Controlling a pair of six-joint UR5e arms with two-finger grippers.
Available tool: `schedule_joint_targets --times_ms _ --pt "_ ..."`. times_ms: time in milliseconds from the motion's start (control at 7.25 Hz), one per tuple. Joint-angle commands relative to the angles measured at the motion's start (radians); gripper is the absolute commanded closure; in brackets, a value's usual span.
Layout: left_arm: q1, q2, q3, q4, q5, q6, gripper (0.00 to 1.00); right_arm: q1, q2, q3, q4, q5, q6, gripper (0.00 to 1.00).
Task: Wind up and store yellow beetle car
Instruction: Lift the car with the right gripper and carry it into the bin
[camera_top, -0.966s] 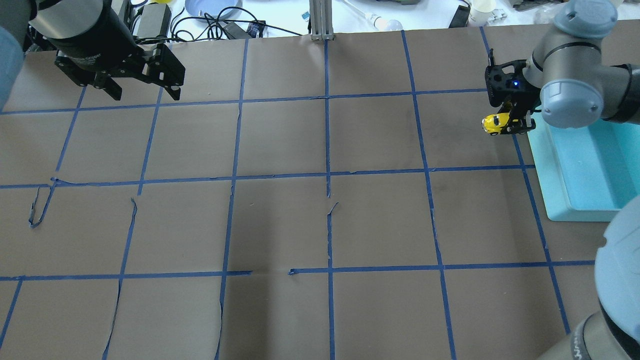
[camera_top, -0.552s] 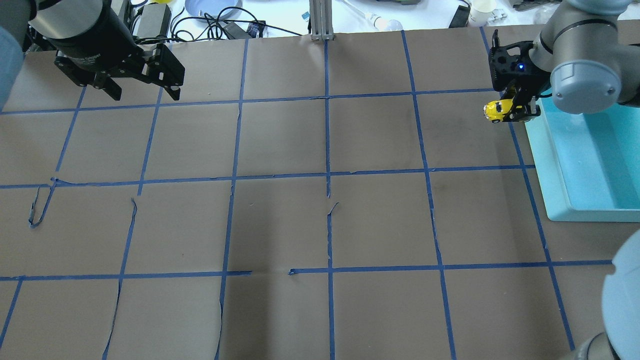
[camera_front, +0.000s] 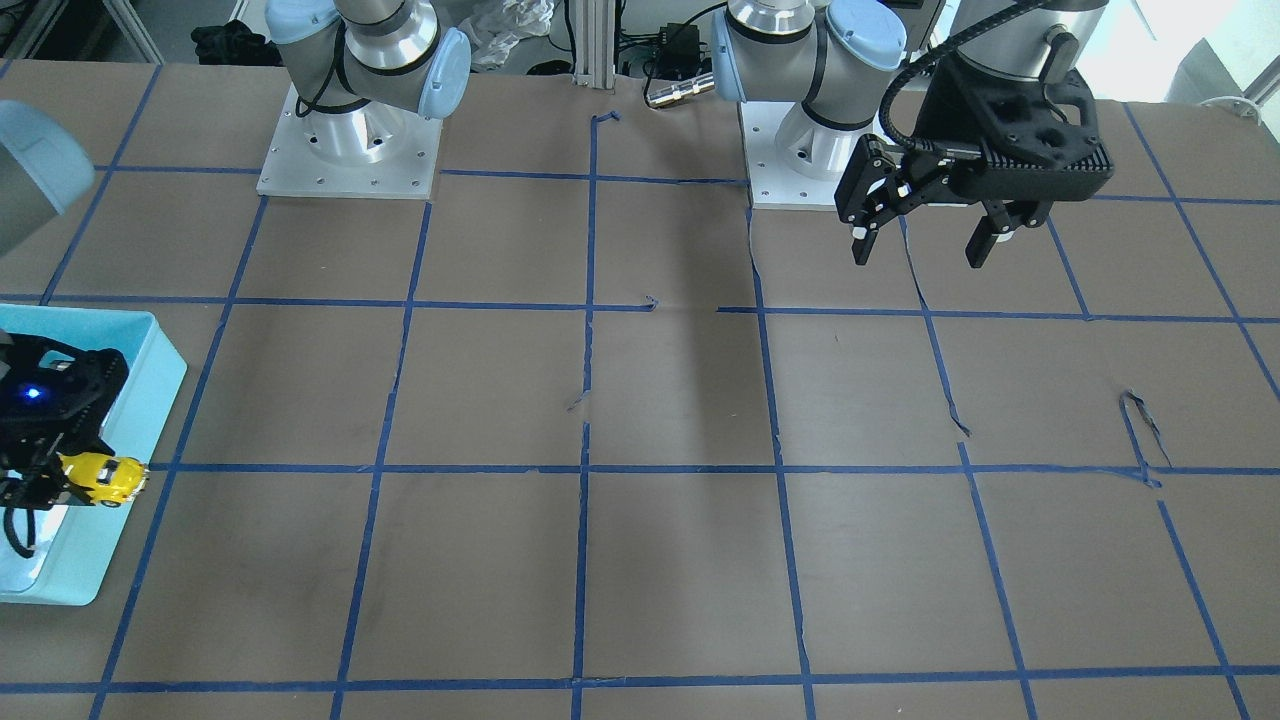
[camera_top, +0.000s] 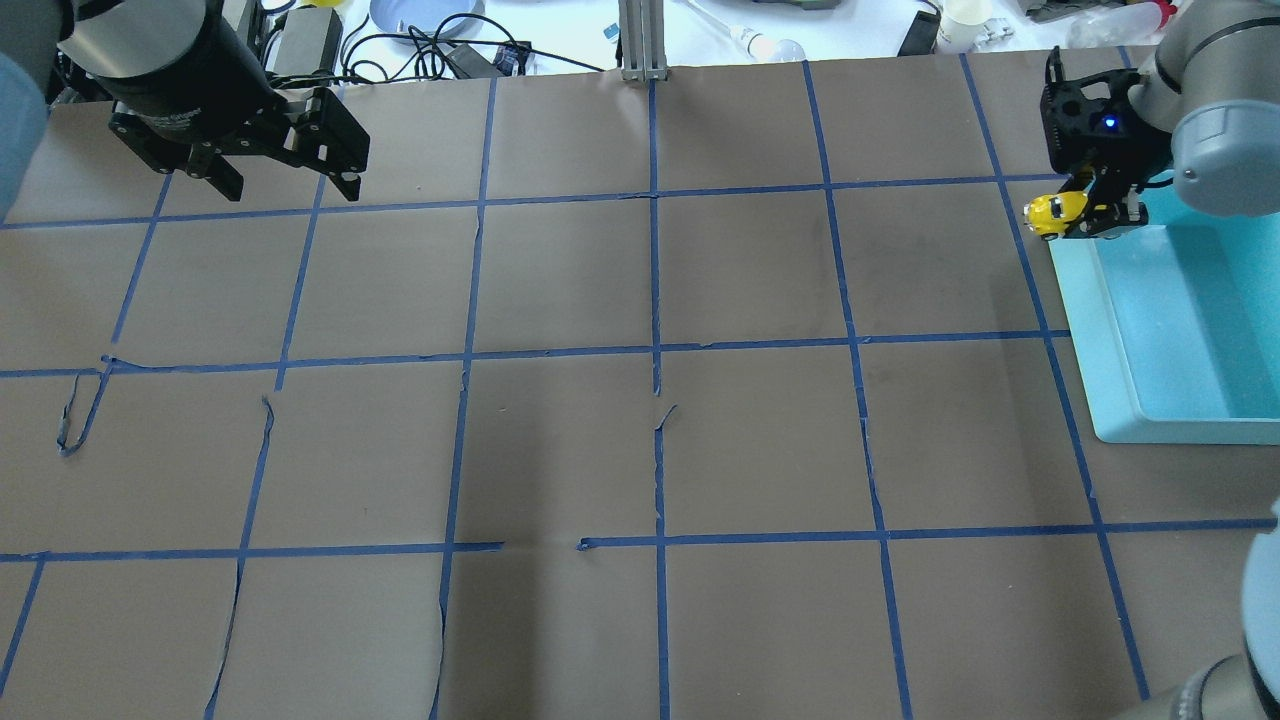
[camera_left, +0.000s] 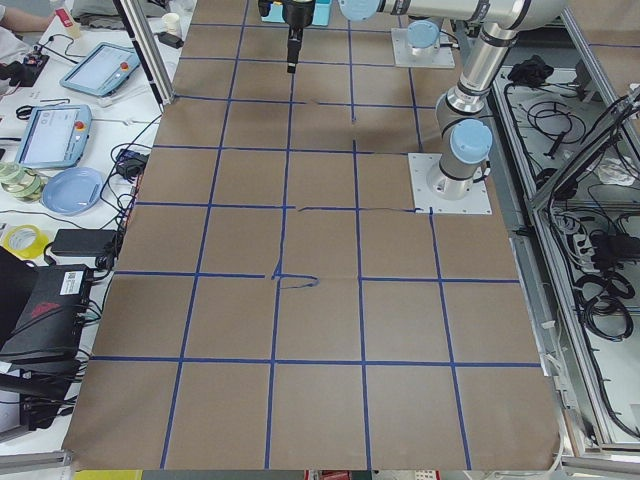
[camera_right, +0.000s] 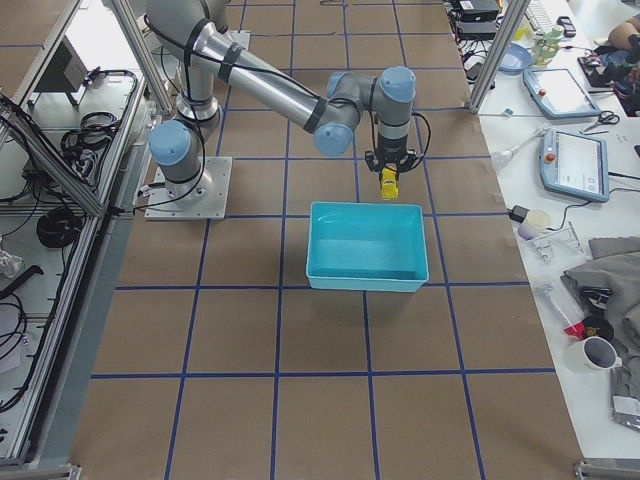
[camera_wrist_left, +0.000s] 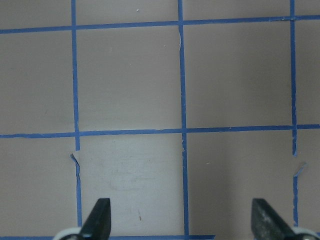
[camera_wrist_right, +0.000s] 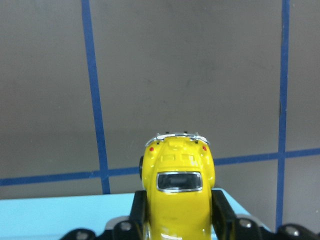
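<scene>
My right gripper (camera_top: 1085, 215) is shut on the yellow beetle car (camera_top: 1055, 214) and holds it in the air at the far left corner of the light-blue bin (camera_top: 1105, 330). The car sticks out past the fingers. In the right wrist view the car (camera_wrist_right: 177, 190) sits clamped between the two black fingers (camera_wrist_right: 222, 210), above the bin's rim (camera_wrist_right: 60, 215). It also shows in the front-facing view (camera_front: 100, 478) and the exterior right view (camera_right: 389, 183). My left gripper (camera_top: 285, 182) is open and empty, high over the table's far left; its fingertips (camera_wrist_left: 100, 215) stand wide apart.
The brown paper table carries a blue tape grid (camera_top: 655, 350), torn in places. Cables, a plate and clutter (camera_top: 430, 30) lie beyond the far edge. The bin (camera_right: 365, 245) holds nothing that I can see.
My right gripper has carried the car to the right and up, from beside the bin to its far left corner. The left arm has not moved.
</scene>
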Motion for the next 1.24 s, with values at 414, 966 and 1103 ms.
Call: schedule_joint_targets --times_ms 414,966,1103 --pt "0.000 0.000 0.000 0.000 0.000 0.000 0.00 -0.233 0.002 0.011 0.028 0.006 -0.213 0.66" --pt "0.000 0.000 0.000 0.000 0.000 0.000 0.00 -0.235 0.021 0.089 0.004 0.004 -0.262 0.66" --pt "0.000 0.000 0.000 0.000 0.000 0.000 0.00 -0.235 0.057 0.087 -0.008 0.001 -0.264 0.66"
